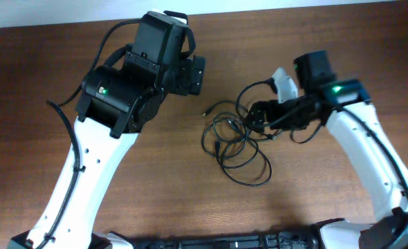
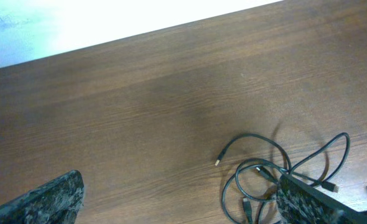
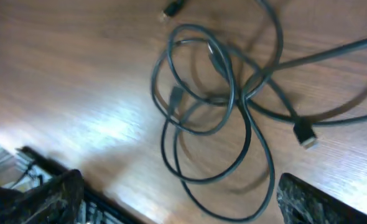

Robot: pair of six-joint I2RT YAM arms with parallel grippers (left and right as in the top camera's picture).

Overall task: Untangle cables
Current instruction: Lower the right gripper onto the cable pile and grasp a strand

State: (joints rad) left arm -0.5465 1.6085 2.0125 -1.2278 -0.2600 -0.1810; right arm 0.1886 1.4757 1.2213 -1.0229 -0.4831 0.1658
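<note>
Cables (image 1: 235, 142) sit knotted mid-desk (image 1: 38, 83), nothing separated yet. Right end effector (image 1: 256, 121) hovers wide open over the tangle, gripping nothing; left end effector (image 1: 193, 75) waits open and empty, farther back.

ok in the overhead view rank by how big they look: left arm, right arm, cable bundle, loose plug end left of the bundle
1. left arm, though it rises nearer the camera, which inflates it
2. right arm
3. cable bundle
4. loose plug end, a tiny speck on the table
</note>
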